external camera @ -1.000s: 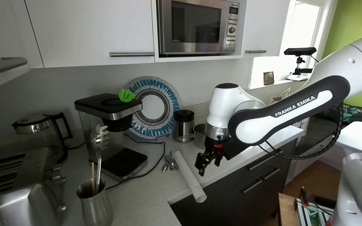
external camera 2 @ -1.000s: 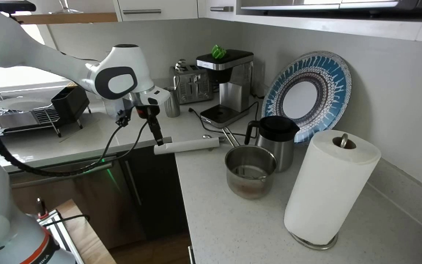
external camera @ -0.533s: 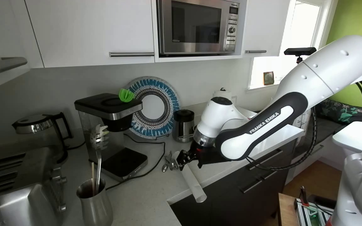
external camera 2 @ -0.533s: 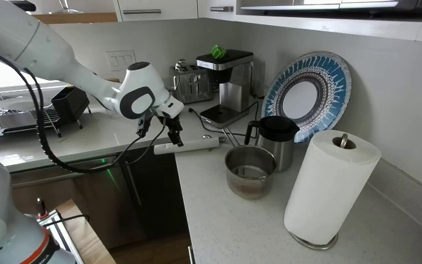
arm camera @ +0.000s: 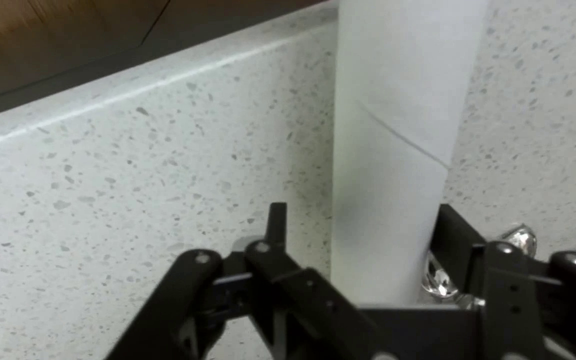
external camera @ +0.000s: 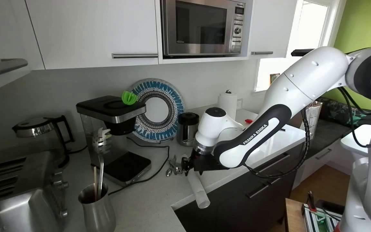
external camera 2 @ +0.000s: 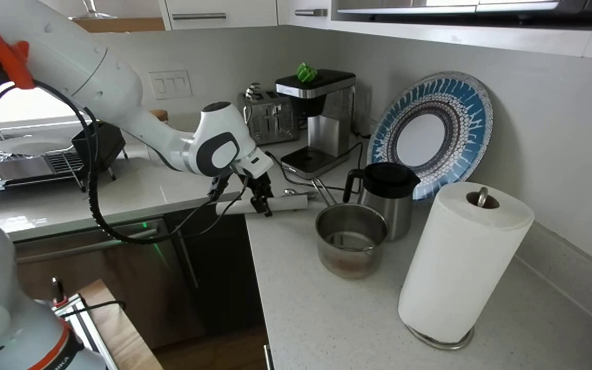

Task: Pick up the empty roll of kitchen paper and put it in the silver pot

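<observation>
Pincer (arm camera: 360,212) status: jaws apart, set astride the empty roll (arm camera: 388,190). From my remote station I confirm the following in the wrist view. One finger (arm camera: 277,225) stands away from the roll, and the countertop (arm camera: 143,210) shows in the gap. The opposite finger (arm camera: 455,245) meets the outline of the roll on its other flank; I cannot tell whether it touches or sits just beside.

The roll lies on its side on the countertop, running lengthwise between the fingers. A diagonal seam crosses its surface ahead of the pincer. Both exterior views show its outer end projecting beyond the counter edge, over the dark cabinet fronts (external camera: 237,209). The arm (external camera: 258,137) slants down to the pincer.

Metal utensils (arm camera: 520,239) lie just outside the opposite finger, near the inner end of the roll. The silver pot (external camera 2: 351,249) stands upright near the pincer, apart from the roll, with its mouth facing up and its handle angled toward the coffee machine (external camera 2: 321,139). A steel jug (external camera 2: 391,208) with a black lid is just beside the pot. The coffee machine stands past the utensils, farther from the pincer than they are. A thick kitchen-paper roll (external camera 2: 463,267) stands beyond the pot, well apart from the pincer. By the wall (external camera 2: 548,133), also well apart from the pincer, I see a patterned round plate (external camera 2: 432,131).
</observation>
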